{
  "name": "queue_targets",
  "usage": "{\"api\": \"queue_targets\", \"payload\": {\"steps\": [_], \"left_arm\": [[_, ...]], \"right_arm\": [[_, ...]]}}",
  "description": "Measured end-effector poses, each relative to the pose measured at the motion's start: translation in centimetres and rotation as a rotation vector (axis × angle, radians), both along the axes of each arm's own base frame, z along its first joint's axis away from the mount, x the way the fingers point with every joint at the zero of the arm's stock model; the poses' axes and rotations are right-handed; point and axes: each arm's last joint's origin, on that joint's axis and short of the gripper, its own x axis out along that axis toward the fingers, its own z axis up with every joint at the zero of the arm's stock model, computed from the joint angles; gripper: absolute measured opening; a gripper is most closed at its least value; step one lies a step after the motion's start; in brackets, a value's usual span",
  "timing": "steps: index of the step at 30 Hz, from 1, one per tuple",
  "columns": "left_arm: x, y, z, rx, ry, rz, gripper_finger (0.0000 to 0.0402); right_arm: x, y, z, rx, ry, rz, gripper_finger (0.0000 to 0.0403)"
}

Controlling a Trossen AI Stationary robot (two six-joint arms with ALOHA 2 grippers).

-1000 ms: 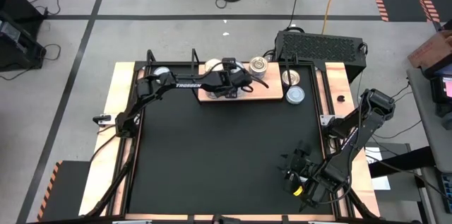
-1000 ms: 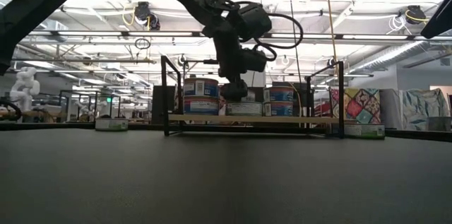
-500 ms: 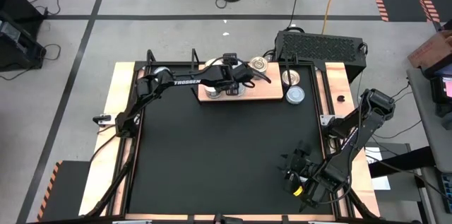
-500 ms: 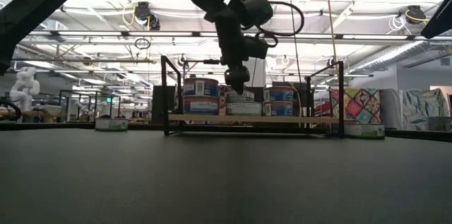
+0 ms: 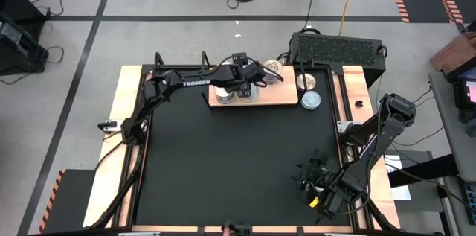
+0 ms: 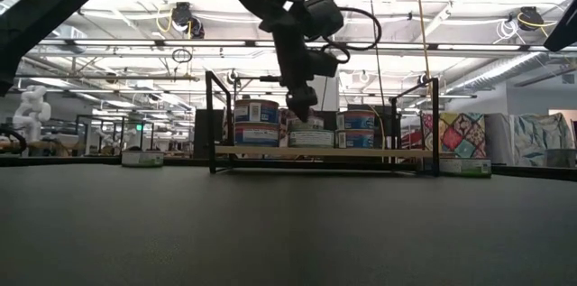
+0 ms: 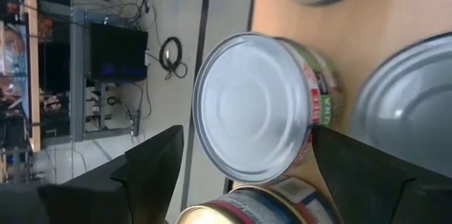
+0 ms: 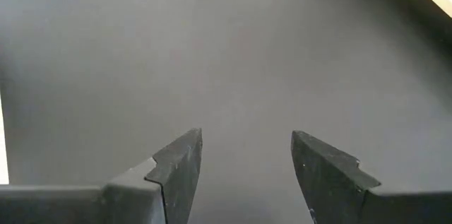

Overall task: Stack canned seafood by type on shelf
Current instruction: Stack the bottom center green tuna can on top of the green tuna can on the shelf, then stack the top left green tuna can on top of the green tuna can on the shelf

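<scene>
Right gripper (image 5: pixel 318 180): waited low over the black desk (image 5: pixel 230 169) at the lower right of the high view; in the right wrist view its fingers (image 8: pixel 180 164) stood apart with only bare desk between them.
Desk: filled the centre of the high view and the lower half of the low view.
Shelf (image 5: pixel 279 96): lay along the desk's far edge, upper centre of the high view; in the low view the board (image 6: pixel 361 152) ran between black posts at mid-frame.
Left gripper (image 5: pixel 244 87): hung above the left half of the shelf; in the low view it pointed down at a tin (image 6: pixel 310 137) from just above; fingers (image 7: pixel 152 171) spread wide, released, flanking a silver-topped tin (image 7: pixel 254 107) without touching it.
Tins on the shelf: stacked pairs stood left (image 6: pixel 257 122) and right (image 6: pixel 358 130) of the gripper in the low view; one goldish top (image 5: pixel 272 68) showed right of the gripper in the high view.
Tins off the shelf: two lay right of the board, one cream-white (image 5: pixel 306 81), one pale blue (image 5: pixel 312 100).
Ribbed box (image 5: pixel 338 46): stood beyond the desk, upper right of the high view.
</scene>
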Motion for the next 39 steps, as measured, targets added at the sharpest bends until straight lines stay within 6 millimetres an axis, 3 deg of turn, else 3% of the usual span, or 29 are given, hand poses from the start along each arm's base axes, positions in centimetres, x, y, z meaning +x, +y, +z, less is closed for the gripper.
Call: {"api": "queue_targets", "payload": {"steps": [9, 15, 24, 28, 34, 39], "left_arm": [[-0.2, 0.9, 0.1, -0.006, -0.041, 0.030, 0.0313], [0.3, -0.8, 0.6, -0.022, -0.049, -0.020, 0.0313], [-1.2, -2.1, 4.3, -0.013, -0.086, -0.026, 0.0313], [-4.3, -3.2, 9.4, -0.060, -0.196, 0.005, 0.0313], [-11.4, -5.9, 16.2, -0.312, -0.335, 0.003, 0.0313], [-17.4, -7.8, 18.2, -0.422, -0.342, 0.108, 0.0313]], "right_arm": [[0.0, 0.0, 0.0, -0.002, 0.002, 0.002, 0.0212], [0.0, 0.0, 0.0, -0.003, 0.002, 0.002, 0.0212], [0.0, 0.0, 0.0, 0.003, -0.001, 0.002, 0.0212], [0.0, 0.1, 0.0, 0.007, 0.000, 0.003, 0.0212], [0.1, 0.1, 0.0, -0.001, 0.003, 0.020, 0.0212], [0.1, 0.2, 0.0, -0.005, -0.009, 0.022, 0.0212]]}}
